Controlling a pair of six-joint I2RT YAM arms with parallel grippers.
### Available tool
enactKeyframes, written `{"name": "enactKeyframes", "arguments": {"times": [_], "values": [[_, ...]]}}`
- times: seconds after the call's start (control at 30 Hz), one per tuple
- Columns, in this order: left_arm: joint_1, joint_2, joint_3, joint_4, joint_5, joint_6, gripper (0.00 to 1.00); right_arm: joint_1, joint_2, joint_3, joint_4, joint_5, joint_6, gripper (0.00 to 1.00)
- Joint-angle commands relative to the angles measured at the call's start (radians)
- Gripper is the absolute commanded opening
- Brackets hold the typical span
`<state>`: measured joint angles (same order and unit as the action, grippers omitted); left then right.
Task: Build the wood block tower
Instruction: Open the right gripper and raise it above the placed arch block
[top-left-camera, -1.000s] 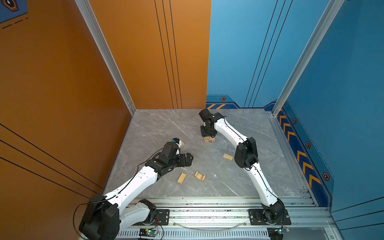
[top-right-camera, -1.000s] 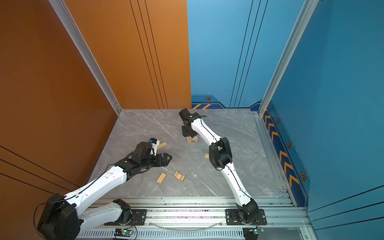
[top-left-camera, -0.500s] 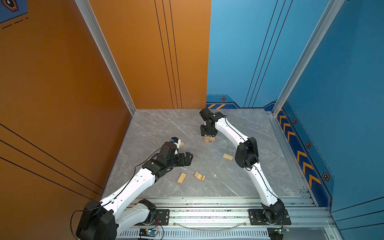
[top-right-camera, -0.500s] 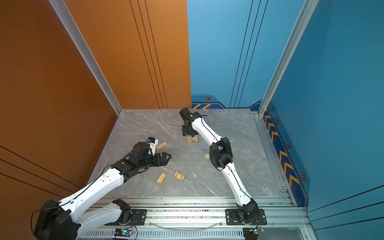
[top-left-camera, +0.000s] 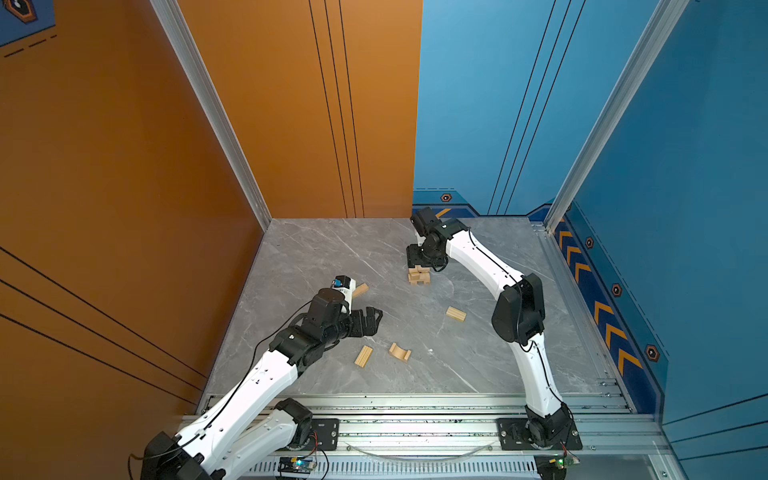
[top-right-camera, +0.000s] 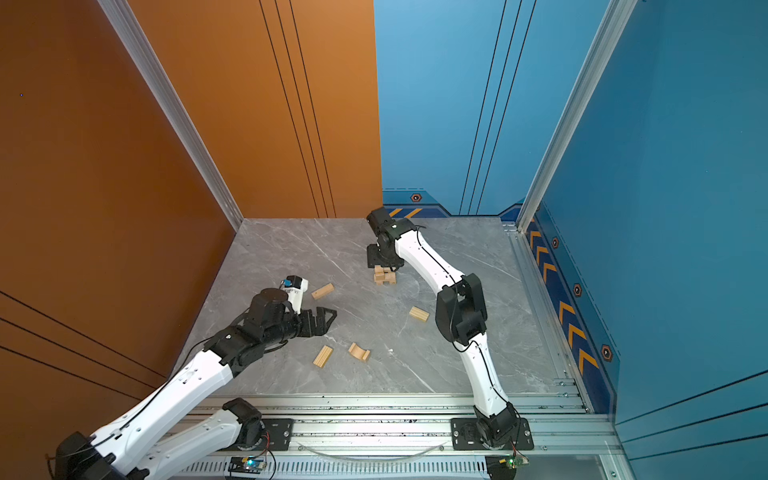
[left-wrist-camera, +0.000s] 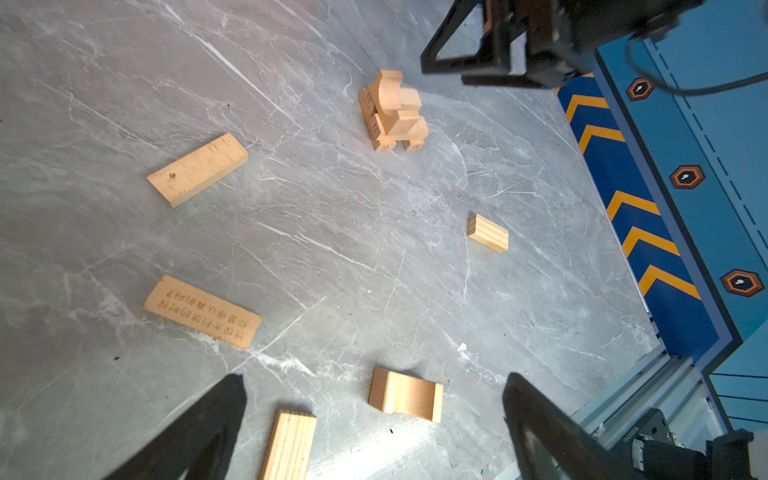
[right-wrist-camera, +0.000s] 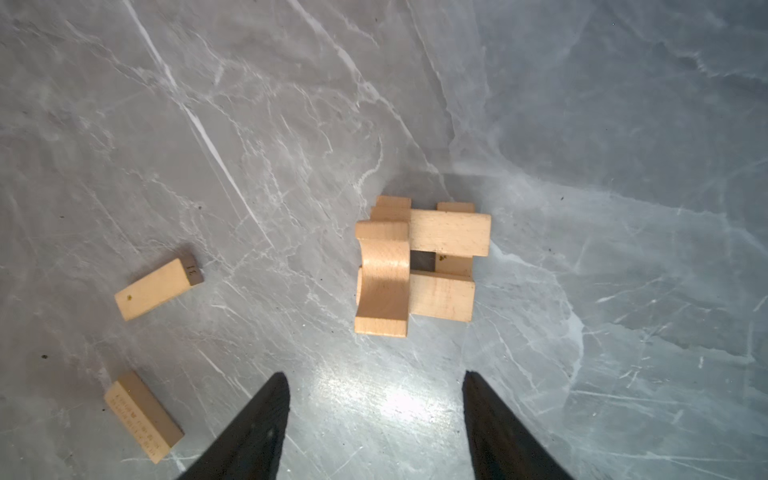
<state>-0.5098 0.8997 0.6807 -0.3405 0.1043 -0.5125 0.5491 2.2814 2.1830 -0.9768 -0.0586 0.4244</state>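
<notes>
— Toward the far edge of the worktop (top-left-camera: 316, 249), what is entered first?

— Item one: the tower (top-left-camera: 419, 277), recorded slightly right of the middle, clear of every edge. Crossed bars (right-wrist-camera: 449, 232) are seen laid in layers, and a top arch (right-wrist-camera: 381, 282) is set along one side of the upper layer, hollow upward.

— And directly above it?

— The right gripper (right-wrist-camera: 374, 376) is noted hanging over the tower, jaws parted, nothing between them and nothing touched.

— What is listed outward from there?

— Item two: a plain bar (top-left-camera: 360, 289), laid flat left of the middle, well apart from the tower. Item three: an engraved bar (left-wrist-camera: 203, 311), shown in both wrist views lying near the plain bar; it is hidden behind the left arm (top-left-camera: 270, 374) in both top views. Item four: a grooved slab (top-left-camera: 456, 313), placed right of the middle, between the tower and the near edge. Items five and six: a second grooved slab (top-left-camera: 363, 356) and a loose arch (top-left-camera: 400, 352), set side by side toward the near edge, close but not touching; the arch is turned hollow upward.

— How is the other gripper catalogued?

— The left gripper (top-left-camera: 374, 322) is logged left of the middle, jaws spread wide, nothing held; the second grooved slab and the loose arch are found just beyond it toward the near edge.
</notes>
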Motion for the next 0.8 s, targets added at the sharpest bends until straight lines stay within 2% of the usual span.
{"name": "enactKeyframes", "arguments": {"times": [0.0,0.27,0.37,0.77], "values": [[-0.009,-0.03,0.019,-0.052,-0.034,0.005,0.98,-0.008,-0.008,-0.043,0.049,-0.035,0.02,0.72],[-0.01,-0.031,0.019,-0.064,-0.044,0.01,0.98,-0.008,0.029,-0.057,0.078,-0.079,0.027,0.75],[-0.01,-0.025,0.019,-0.06,-0.051,0.013,0.98,-0.008,0.041,-0.057,0.088,-0.103,0.028,0.81],[-0.007,-0.002,0.023,-0.061,-0.057,0.024,0.98,-0.005,0.079,-0.046,0.096,-0.117,0.037,0.82]]}}
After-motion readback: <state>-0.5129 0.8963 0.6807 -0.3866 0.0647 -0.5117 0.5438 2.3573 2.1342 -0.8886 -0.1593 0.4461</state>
